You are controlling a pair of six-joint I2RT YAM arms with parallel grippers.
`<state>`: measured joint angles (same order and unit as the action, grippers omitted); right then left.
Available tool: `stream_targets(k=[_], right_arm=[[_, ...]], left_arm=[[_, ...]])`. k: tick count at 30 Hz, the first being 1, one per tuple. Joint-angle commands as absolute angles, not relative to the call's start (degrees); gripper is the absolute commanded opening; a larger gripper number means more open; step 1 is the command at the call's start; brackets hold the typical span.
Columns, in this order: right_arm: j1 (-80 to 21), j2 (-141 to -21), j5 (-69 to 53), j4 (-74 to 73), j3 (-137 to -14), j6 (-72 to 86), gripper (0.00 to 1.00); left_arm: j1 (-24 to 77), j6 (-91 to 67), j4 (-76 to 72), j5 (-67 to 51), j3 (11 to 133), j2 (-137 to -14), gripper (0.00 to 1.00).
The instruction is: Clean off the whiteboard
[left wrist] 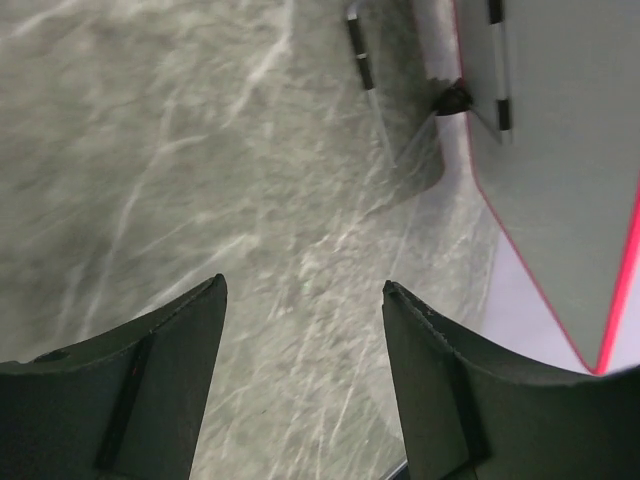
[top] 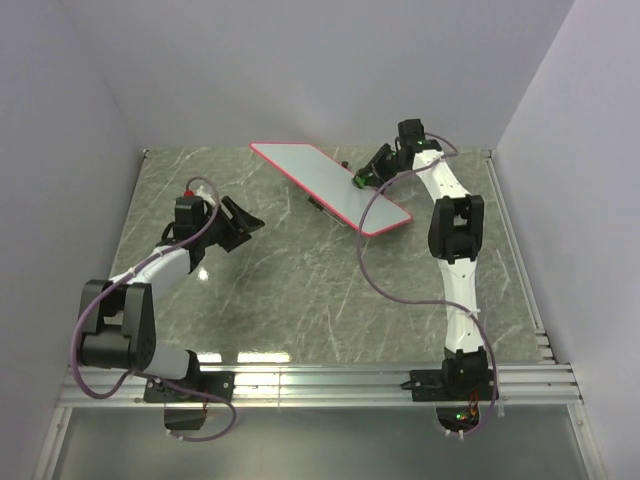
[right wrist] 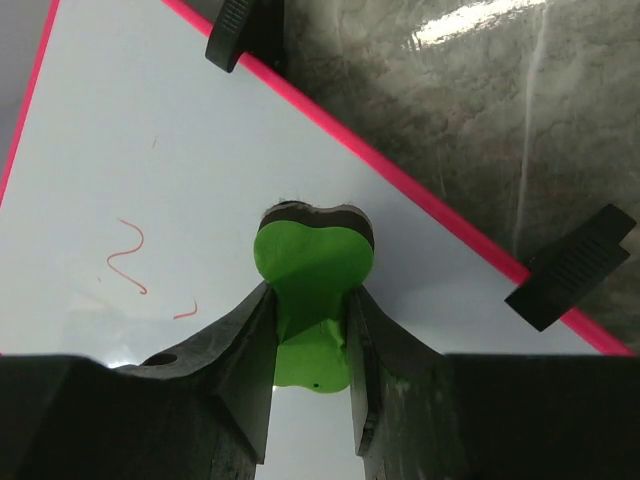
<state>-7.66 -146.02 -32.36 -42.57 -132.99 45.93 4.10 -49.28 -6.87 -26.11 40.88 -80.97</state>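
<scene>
Clearly unfinished: the whiteboard lies at the far middle of the tabletop, its red squiggles not yet wiped. The right fingers pinch a green eraser against it; the left fingers hang open nearby, empty.

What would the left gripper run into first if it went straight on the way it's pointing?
Probably the table: the open left gripper frames only bare marble ahead. The whiteboard sits off to the right of that line, though depth is unclear.

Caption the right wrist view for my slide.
Right claw holds a green eraser to the whiteboard near faint red scribbles.
</scene>
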Motion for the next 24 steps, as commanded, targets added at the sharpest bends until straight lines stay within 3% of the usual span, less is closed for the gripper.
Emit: stream_targets(k=[1,14,20,24], right_arm=[[-11.42,-146.26,-26.1,-52.38,-126.06,39.64,0.0],[-23.89,-129.83,-32.07,-50.27,-96.96,37.53,0.0],[-28.91,-125.95,-38.14,-50.89,-90.62,37.96,0.0],[-30.58,-126.21,-37.27,-54.3,-93.15,36.39,0.0]], left_arm=[[5.53,-50.28,-12.66,-28.73,46.14,-82.96,0.69],[4.49,-44.22,-4.33,-29.44,54.92,-85.17,0.68],[1.15,-38.15,1.67,-32.33,57.56,-85.34,0.67],[0.18,-35.25,3.33,-34.71,58.27,-86.04,0.66]])
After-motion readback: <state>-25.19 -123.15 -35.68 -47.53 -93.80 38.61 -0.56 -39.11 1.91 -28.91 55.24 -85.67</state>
